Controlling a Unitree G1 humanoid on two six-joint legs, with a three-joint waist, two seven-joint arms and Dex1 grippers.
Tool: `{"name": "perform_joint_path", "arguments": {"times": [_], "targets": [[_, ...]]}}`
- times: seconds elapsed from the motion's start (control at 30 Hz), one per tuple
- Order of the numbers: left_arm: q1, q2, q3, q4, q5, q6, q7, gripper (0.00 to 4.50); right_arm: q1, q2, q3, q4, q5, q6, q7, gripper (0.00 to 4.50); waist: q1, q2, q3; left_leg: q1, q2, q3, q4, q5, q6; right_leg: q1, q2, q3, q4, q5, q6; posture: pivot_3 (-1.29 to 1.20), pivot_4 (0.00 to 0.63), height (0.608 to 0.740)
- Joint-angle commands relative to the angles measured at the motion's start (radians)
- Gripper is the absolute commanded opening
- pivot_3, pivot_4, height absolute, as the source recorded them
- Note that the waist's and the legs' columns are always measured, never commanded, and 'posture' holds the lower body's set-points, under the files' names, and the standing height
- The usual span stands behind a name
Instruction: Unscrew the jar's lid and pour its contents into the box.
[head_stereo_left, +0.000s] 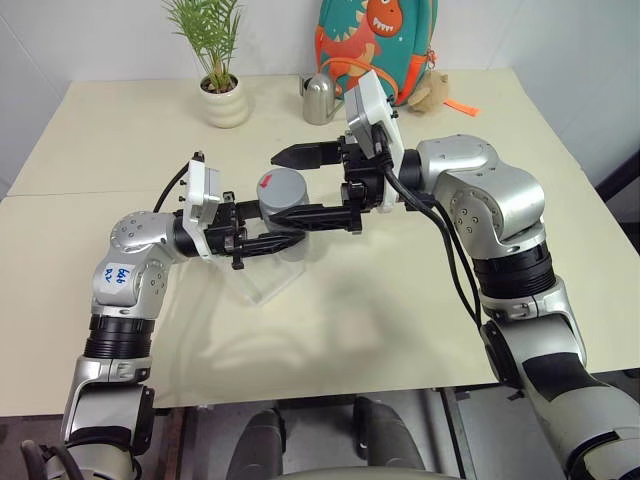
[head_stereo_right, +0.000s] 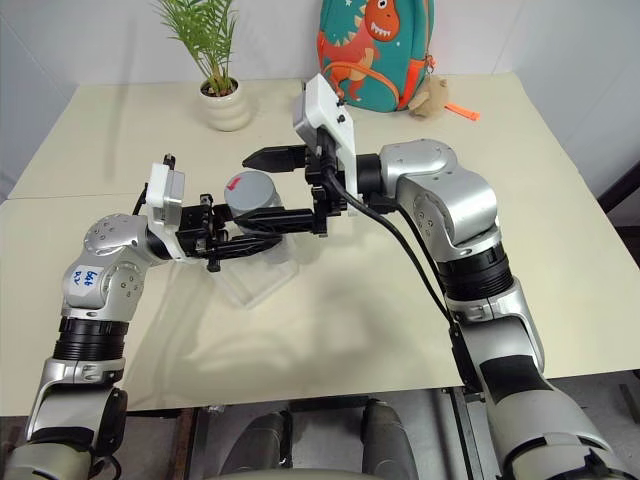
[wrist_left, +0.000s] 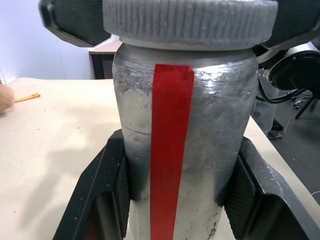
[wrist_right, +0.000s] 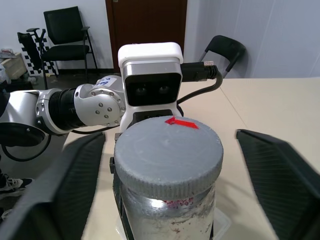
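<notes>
The left gripper (wrist_left: 172, 200) pinches the jar (wrist_left: 180, 150) upright above the box (head_stereo_left: 262, 285). The right gripper (wrist_right: 170, 165) straddles the lid (wrist_right: 167, 152), fingers spread clear of it.

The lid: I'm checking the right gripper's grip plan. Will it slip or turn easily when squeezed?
Probably grippable: the lid has a ribbed rim, which should resist slipping. It looks rigid, so a squeeze likely won't deform it. The jar is clamped between the left gripper pads, so it probably won't spin along, though its shiny wall may slide.

The cream counter (head_stereo_left: 400, 330) lies bare along its near edge and right side. At the far edge stand a potted green plant (head_stereo_left: 222, 85), a small steel watering can (head_stereo_left: 320, 98) and a dinosaur backpack (head_stereo_left: 385, 45).
</notes>
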Motion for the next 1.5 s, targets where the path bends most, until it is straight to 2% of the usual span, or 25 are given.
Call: {"name": "perform_joint_path", "arguments": {"times": [0.03,0.07,0.1,0.2,0.3,0.4,0.53,0.67,0.8,0.87,0.93,1.17,1.23,1.37,1.5], "targets": [[-0.001,0.010,0.009,-0.021,-0.005,-0.003,-0.002,2.01,-0.027,0.016,-0.020,-0.029,0.022,-0.007,-0.003,2.98,-0.001,0.000,0.000,0.000,0.000,0.000,0.000,0.000,0.000,0.000,0.000,0.000,0.000,0.000,0.000,0.00,0.150,0.740],[0.000,0.011,0.010,-0.023,-0.005,-0.002,-0.002,2.01,-0.028,0.019,-0.022,-0.032,0.022,-0.006,-0.006,2.65,0.000,0.000,0.000,0.000,0.000,0.000,0.000,0.000,0.000,0.000,0.000,0.000,0.000,0.000,0.000,0.00,0.150,0.740],[0.001,0.011,0.010,-0.025,-0.005,-0.001,-0.002,2.01,-0.029,0.023,-0.025,-0.035,0.024,-0.003,-0.012,2.56,0.000,0.000,0.000,0.000,0.000,0.000,0.000,0.000,0.000,0.000,0.000,0.000,0.000,0.000,0.000,0.00,0.150,0.740],[0.003,0.014,0.011,-0.025,-0.005,0.002,-0.005,2.01,-0.037,0.056,-0.078,-0.039,0.081,0.039,-0.060,2.56,0.000,0.000,0.000,0.000,0.000,0.000,0.000,0.000,0.000,0.000,0.000,0.000,0.000,0.000,0.000,0.00,0.150,0.740],[0.011,0.022,0.014,-0.026,-0.004,0.005,-0.011,2.01,-0.056,0.116,-0.232,-0.037,0.267,0.181,-0.172,2.56,-0.001,0.000,0.000,0.000,0.000,0.000,0.000,0.000,0.000,0.000,0.000,0.000,0.000,0.000,0.000,0.00,0.150,0.740],[0.019,0.030,0.017,-0.032,-0.007,0.010,-0.010,2.01,-0.042,0.121,-0.302,-0.058,0.345,0.248,-0.237,2.56,0.002,0.000,0.000,0.000,0.000,0.000,0.000,0.000,0.000,0.000,0.000,0.000,0.000,0.000,0.000,0.00,0.150,0.740],[0.032,0.042,0.027,-0.046,-0.016,0.021,-0.002,2.01,0.087,0.004,-0.251,-0.129,0.200,0.146,-0.256,2.56,0.014,-0.001,0.000,0.000,0.000,0.000,0.000,-0.001,0.001,0.001,0.000,0.000,-0.002,0.000,0.000,0.00,0.150,0.740],[0.037,0.061,0.055,-0.053,-0.038,0.049,0.009,2.01,0.276,-0.111,-0.188,-0.107,-0.009,-0.099,-0.242,2.56,0.022,0.000,0.000,-0.001,0.000,0.001,0.000,-0.001,0.001,0.001,0.000,0.000,-0.003,0.000,0.000,0.00,0.150,0.740],[0.028,0.083,0.093,-0.030,-0.060,0.081,0.014,2.01,0.441,-0.111,-0.203,0.064,-0.149,-0.329,-0.314,2.56,0.017,-0.001,0.000,0.000,0.000,0.003,0.000,-0.002,0.002,0.000,0.000,0.002,-0.003,0.000,0.001,0.00,0.150,0.740],[0.017,0.092,0.104,-0.017,-0.071,0.098,0.011,2.01,0.494,-0.115,-0.186,0.171,-0.229,-0.457,-0.337,2.56,0.016,-0.001,0.000,0.000,0.000,0.003,0.000,-0.002,0.002,0.000,0.000,0.002,-0.003,0.000,0.001,0.00,0.150,0.740],[0.002,0.098,0.107,-0.002,-0.071,0.107,0.008,2.01,0.518,-0.094,-0.206,0.242,-0.244,-0.530,-0.354,2.56,0.016,0.000,0.000,0.000,0.000,0.004,0.000,-0.002,0.002,0.000,0.000,0.002,-0.003,0.001,0.001,0.00,0.150,0.740],[-0.041,0.107,0.118,0.036,-0.070,0.123,0.003,2.01,0.562,-0.057,-0.266,0.273,-0.223,-0.559,-0.410,2.56,0.000,-0.001,0.000,0.002,0.000,0.004,0.001,-0.001,0.002,0.001,0.000,0.003,-0.002,0.001,0.001,0.00,0.150,0.740],[-0.041,0.109,0.119,0.039,-0.069,0.123,0.002,2.01,0.580,-0.059,-0.267,0.268,-0.224,-0.558,-0.400,3.29,0.000,-0.001,0.000,0.002,0.000,0.004,0.000,-0.001,0.002,0.002,0.000,0.003,-0.003,0.001,0.001,0.00,0.150,0.740],[-0.049,0.110,0.124,0.048,-0.068,0.122,0.004,2.01,0.607,-0.066,-0.282,0.213,-0.196,-0.522,-0.380,4.46,0.000,-0.001,0.000,0.002,0.000,0.004,0.000,-0.001,0.002,0.001,0.000,0.003,-0.003,0.001,0.001,0.00,0.150,0.740],[-0.062,0.121,0.129,0.058,-0.066,0.126,0.005,2.01,0.617,-0.101,-0.295,0.088,-0.161,-0.477,-0.359,4.46,0.000,-0.001,0.000,0.002,0.000,0.004,0.000,-0.001,0.002,0.001,0.000,0.003,-0.003,0.001,0.001,0.00,0.150,0.740]]}}
